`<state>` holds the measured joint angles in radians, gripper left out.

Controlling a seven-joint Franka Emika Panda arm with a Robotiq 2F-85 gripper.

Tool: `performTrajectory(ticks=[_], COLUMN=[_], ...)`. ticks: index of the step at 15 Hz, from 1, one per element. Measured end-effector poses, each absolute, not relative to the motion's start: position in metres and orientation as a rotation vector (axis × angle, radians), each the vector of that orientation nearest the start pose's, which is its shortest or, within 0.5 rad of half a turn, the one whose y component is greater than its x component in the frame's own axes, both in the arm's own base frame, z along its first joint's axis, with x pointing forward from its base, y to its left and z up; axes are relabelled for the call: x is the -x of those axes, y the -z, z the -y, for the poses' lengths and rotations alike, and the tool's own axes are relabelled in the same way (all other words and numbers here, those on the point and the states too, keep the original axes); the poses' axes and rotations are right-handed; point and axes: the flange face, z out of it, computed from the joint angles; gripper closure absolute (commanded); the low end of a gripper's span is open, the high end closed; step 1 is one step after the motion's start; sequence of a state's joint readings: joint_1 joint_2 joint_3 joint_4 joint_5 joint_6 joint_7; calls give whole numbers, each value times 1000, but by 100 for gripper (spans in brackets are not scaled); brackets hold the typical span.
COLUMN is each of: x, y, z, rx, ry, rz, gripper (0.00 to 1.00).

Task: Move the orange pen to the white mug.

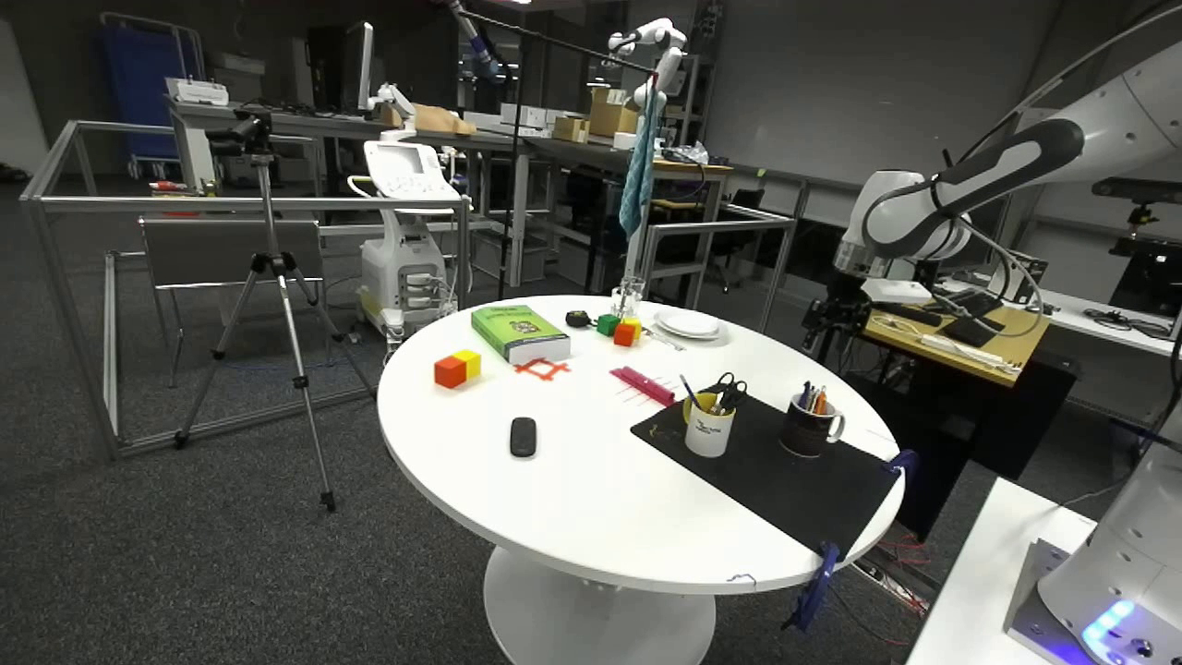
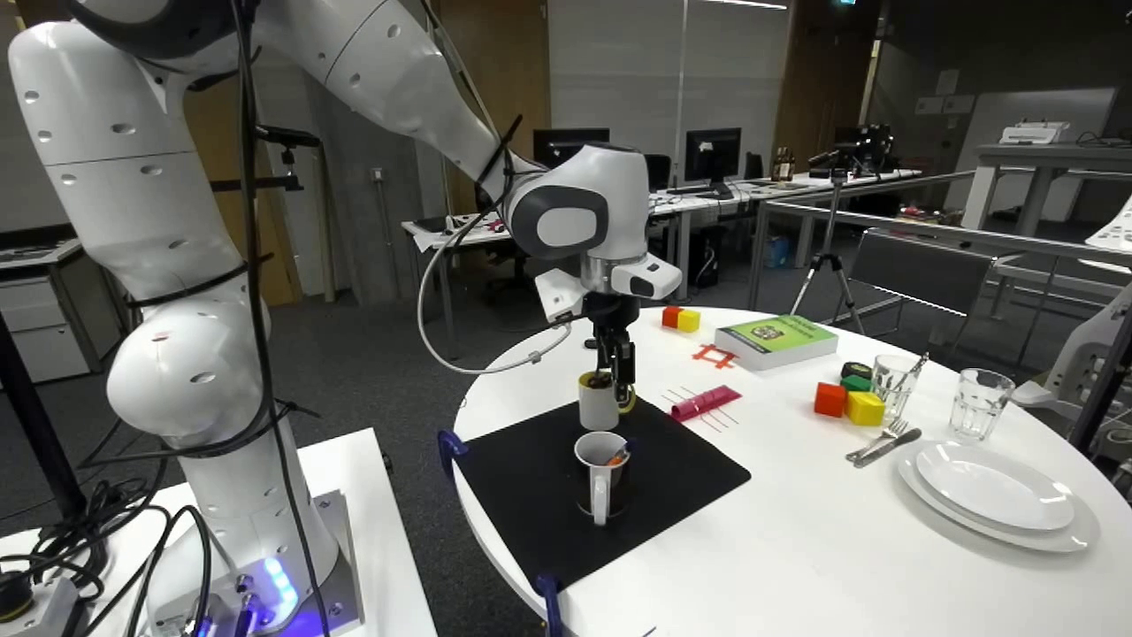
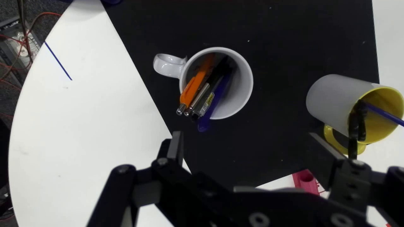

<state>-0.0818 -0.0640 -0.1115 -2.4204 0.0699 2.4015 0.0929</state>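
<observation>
The orange pen (image 3: 191, 90) leans in the dark mug (image 3: 243, 91) beside several dark and blue pens, its silver tip over the rim. It also shows in both exterior views (image 1: 820, 403) (image 2: 616, 458). The white mug (image 3: 328, 97) has a yellow inside and yellow handle, and holds scissors and a blue pen. It stands upright beside the dark mug on the black mat, also in both exterior views (image 1: 708, 436) (image 2: 598, 410). My gripper (image 3: 244, 133) is open, fingers wide apart with nothing between them, above the mat. It also shows in both exterior views (image 1: 820, 325) (image 2: 616, 372).
The black mat (image 1: 785, 489) is held by blue clamps (image 1: 813, 591) at the round table's edge. A pink holder (image 1: 644, 386) lies beside the mat. A green book (image 1: 520, 332), coloured cubes (image 1: 451, 371), plates (image 2: 995, 487) and glasses (image 2: 980, 402) stand farther off.
</observation>
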Motion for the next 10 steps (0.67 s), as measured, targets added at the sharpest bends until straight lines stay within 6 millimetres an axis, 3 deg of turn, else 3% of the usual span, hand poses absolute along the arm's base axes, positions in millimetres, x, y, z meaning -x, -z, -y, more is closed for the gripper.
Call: performTrajectory(ticks=[10], x=[-468], y=[-323], z=[120], rx=[3116], ry=[-4], rz=[-298], gripper=[0])
